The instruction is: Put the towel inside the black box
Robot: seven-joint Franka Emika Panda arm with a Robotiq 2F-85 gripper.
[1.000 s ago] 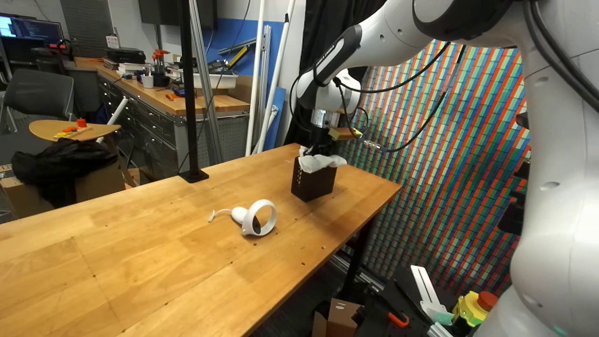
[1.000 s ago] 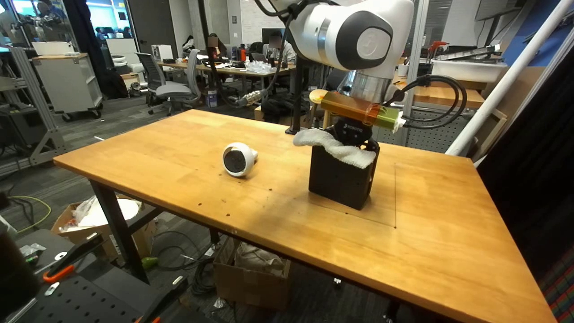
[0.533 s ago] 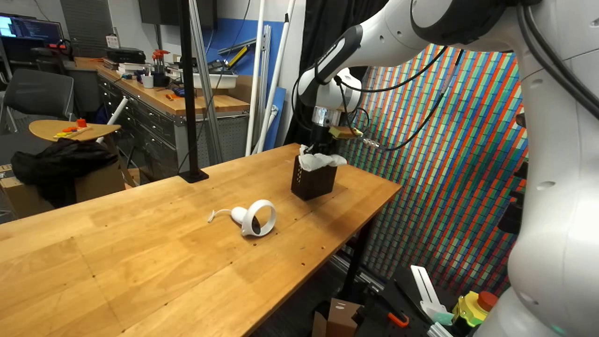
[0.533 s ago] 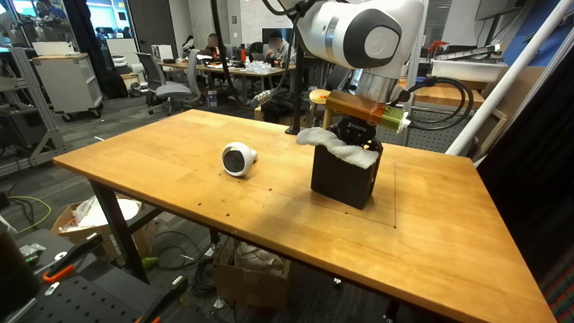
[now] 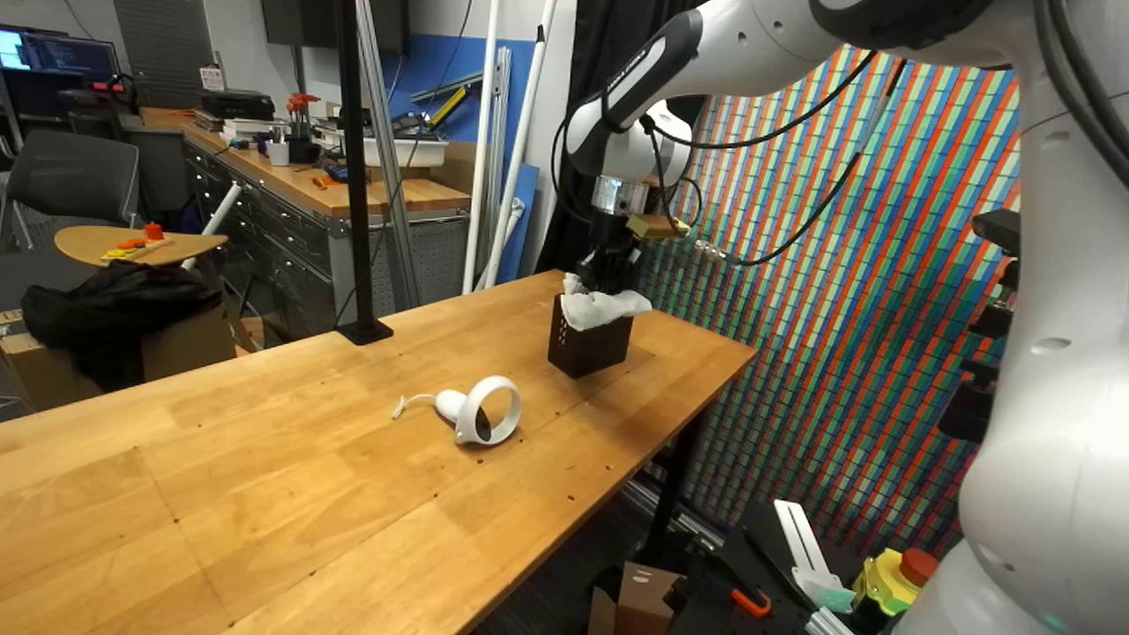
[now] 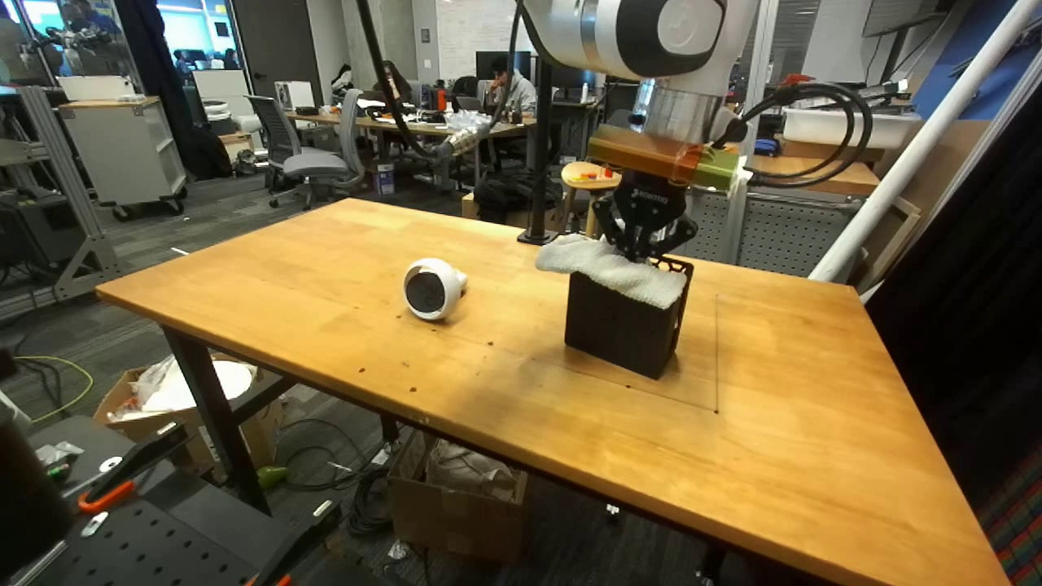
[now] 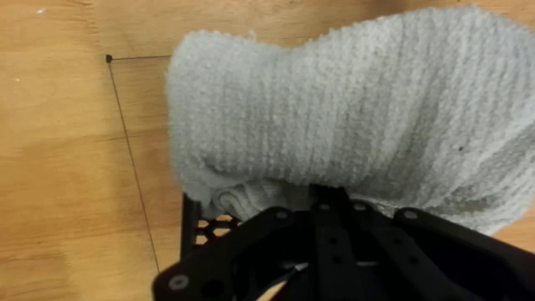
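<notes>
Ribbed white towel [image 7: 334,113], presumably light and soft, lies bunched atop black perforated box [image 6: 620,325], best pinched by its overhanging end [image 6: 562,254]; gripper [image 7: 329,197] fully narrowed, apparently empty.

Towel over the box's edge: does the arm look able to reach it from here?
Probably yes: the gripper is right at the towel, over the box, nothing visible between; being shut, it would need opening to grip.

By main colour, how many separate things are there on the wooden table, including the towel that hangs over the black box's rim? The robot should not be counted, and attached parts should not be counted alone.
White: 2 (towel, ring-shaped controller)
Black: 2 (black box, upright post)
Total: 4
</notes>
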